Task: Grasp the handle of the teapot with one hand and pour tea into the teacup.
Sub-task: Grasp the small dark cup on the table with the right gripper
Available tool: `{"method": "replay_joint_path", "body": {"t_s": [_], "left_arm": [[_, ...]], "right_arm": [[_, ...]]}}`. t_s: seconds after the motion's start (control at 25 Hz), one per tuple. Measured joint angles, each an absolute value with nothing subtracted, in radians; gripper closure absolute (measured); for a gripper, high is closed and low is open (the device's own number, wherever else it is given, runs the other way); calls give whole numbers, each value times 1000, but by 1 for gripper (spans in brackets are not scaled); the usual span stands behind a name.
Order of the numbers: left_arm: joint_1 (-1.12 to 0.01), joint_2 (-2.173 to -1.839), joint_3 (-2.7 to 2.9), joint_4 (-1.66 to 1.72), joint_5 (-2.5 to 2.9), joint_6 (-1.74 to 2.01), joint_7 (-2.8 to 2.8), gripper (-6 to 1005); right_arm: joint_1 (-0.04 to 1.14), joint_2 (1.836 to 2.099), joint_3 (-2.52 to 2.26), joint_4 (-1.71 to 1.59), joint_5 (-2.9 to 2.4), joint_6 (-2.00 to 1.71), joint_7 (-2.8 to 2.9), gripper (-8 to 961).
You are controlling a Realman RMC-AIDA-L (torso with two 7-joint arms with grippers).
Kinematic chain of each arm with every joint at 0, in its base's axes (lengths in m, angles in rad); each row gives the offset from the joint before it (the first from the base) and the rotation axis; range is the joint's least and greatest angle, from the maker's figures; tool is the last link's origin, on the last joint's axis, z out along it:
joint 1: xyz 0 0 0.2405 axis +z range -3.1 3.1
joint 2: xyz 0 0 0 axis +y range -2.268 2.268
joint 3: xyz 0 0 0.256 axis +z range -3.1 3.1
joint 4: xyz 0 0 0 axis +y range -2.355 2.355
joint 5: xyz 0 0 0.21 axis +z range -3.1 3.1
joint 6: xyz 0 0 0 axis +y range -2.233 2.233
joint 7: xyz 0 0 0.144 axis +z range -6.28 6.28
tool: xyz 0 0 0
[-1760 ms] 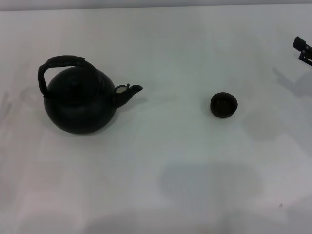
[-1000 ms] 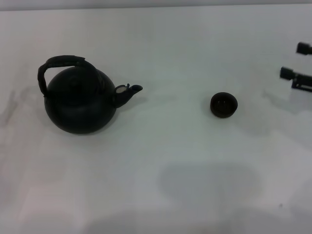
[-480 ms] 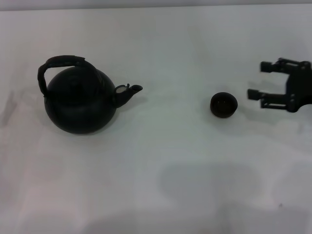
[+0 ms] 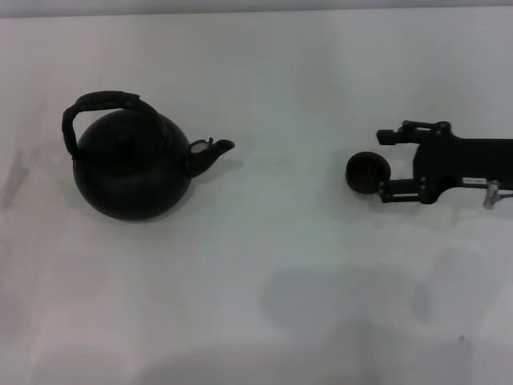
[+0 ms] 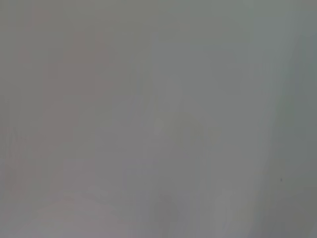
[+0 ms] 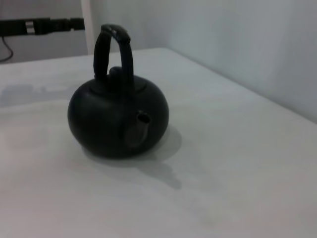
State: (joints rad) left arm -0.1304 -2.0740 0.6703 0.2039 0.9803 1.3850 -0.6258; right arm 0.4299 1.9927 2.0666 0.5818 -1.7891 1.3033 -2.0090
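Note:
The black round teapot stands on the left of the white table, with its spout pointing right. Its arched handle stands upright over the top. The small dark teacup sits to the right of the middle. My right gripper reaches in from the right, open, with one finger on each side of the cup's right edge. The right wrist view shows the teapot and handle from the spout side; the cup is out of that view. My left gripper is out of the head view.
The left wrist view shows only a blank pale surface. My left gripper is beyond the far table edge in the right wrist view. A pale wall stands behind the table.
My right gripper has come in from the right edge and moved left, open, up to the teacup. The teapot and the cup have not moved.

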Motion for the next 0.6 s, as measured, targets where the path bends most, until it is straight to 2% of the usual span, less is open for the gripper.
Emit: {"method": "replay_joint_path", "body": {"t_s": [0.16, 0.6], "left_arm": [[-130, -2074, 670, 204, 980, 1385, -626, 125], [-140, -2076, 670, 204, 977, 1387, -626, 124]], "right_arm": [[441, 2000, 2035, 580, -1799, 1261, -2011, 116], [459, 2002, 1986, 581, -1803, 1174, -2012, 117]]}}
